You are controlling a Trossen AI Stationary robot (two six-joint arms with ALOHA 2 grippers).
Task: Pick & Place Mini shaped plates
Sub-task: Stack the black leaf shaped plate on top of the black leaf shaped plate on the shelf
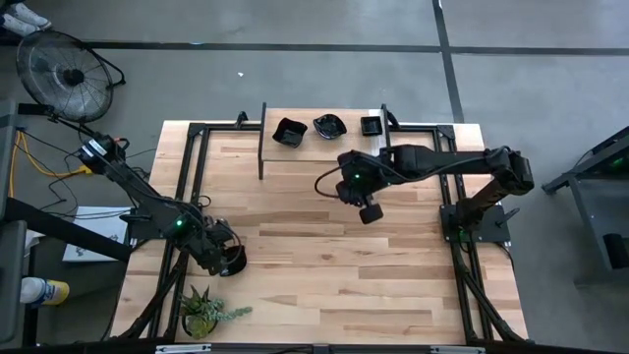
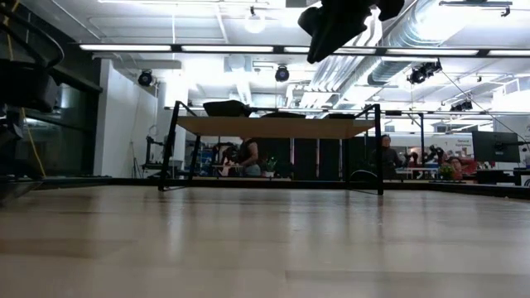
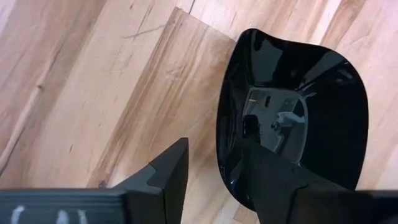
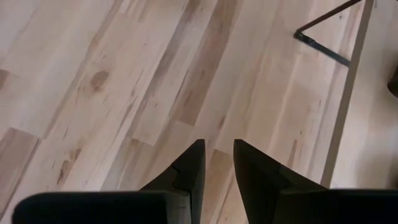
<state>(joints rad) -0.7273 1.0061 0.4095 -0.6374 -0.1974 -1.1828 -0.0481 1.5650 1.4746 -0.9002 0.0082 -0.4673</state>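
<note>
One glossy black mini shaped plate point(image 3: 311, 106) with a wavy edge lies on the wooden table near its left front. My left gripper point(image 3: 214, 149) is open and points down over it, one finger above the dish's hollow, the other outside over bare wood. Three more black plates point(image 1: 289, 132), point(image 1: 329, 125), point(image 1: 371, 126) sit on a raised wooden shelf point(image 1: 324, 143) at the far edge. My right gripper point(image 1: 370, 212) hangs high above the table's middle, fingers a narrow gap apart with nothing between them point(image 4: 219, 149). My left gripper straddles the plate's rim point(image 3: 221, 155) from above, slanting down. Bare wood shows between the rim and the outer finger point(image 3: 168, 177). Whether the inner finger point(image 3: 267, 177) touches the dish's inside, I cannot tell. The plate lies flat on the table.
A small green potted plant point(image 1: 201, 313) stands at the front left corner, close to my left arm. The shelf's dark metal legs point(image 1: 261, 147) come down to the table at the far side. Bare wood stretches across the middle and right. People point(image 2: 247, 157) show far behind.
</note>
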